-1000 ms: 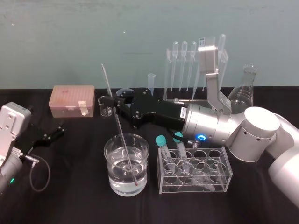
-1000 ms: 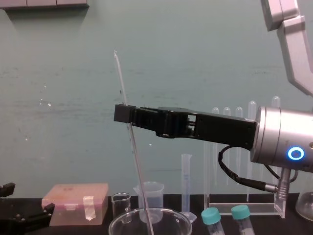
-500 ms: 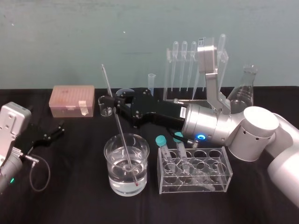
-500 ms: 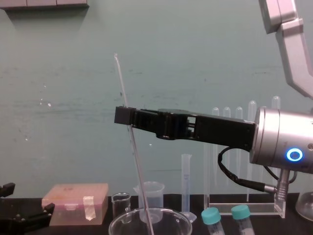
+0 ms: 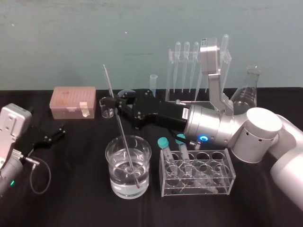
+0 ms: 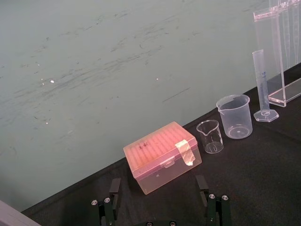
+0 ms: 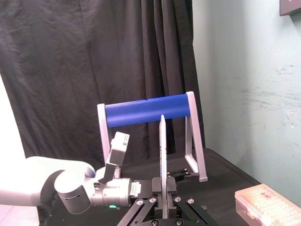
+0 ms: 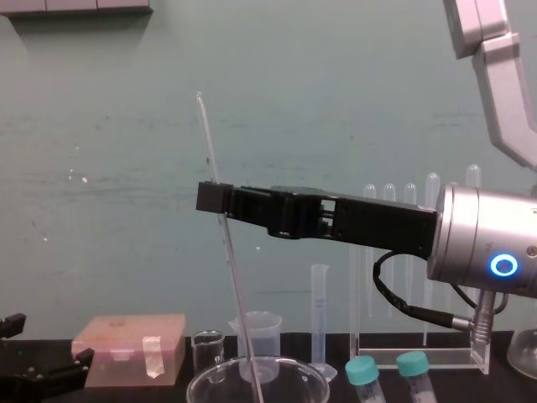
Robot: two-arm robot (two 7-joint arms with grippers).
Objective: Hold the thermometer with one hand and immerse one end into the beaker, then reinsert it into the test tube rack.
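Observation:
My right gripper (image 5: 116, 105) reaches in from the right and is shut on the thermometer (image 5: 123, 138), a long thin glass rod, tilted. Its red bulb end sits under the water in the large glass beaker (image 5: 128, 177) at front centre. In the chest view the thermometer (image 8: 238, 304) passes through the right gripper (image 8: 216, 200) and rises well above it. The right wrist view looks along the thermometer (image 7: 162, 150) standing between the shut fingers. The test tube rack (image 5: 182, 100), a tall clear frame holding pipettes, stands at the back right. My left gripper (image 6: 159, 195) rests open at the far left.
A pink tip box (image 5: 73, 101), a small glass beaker (image 5: 106, 109), a plastic beaker (image 6: 233, 116) and a graduated cylinder (image 5: 153, 84) line the back. A low clear tube rack (image 5: 222, 177) with teal-capped tubes stands right of the beaker. A flask (image 5: 248, 90) is far right.
The right gripper and the thermometer have sunk very slightly. Everything else is as before.

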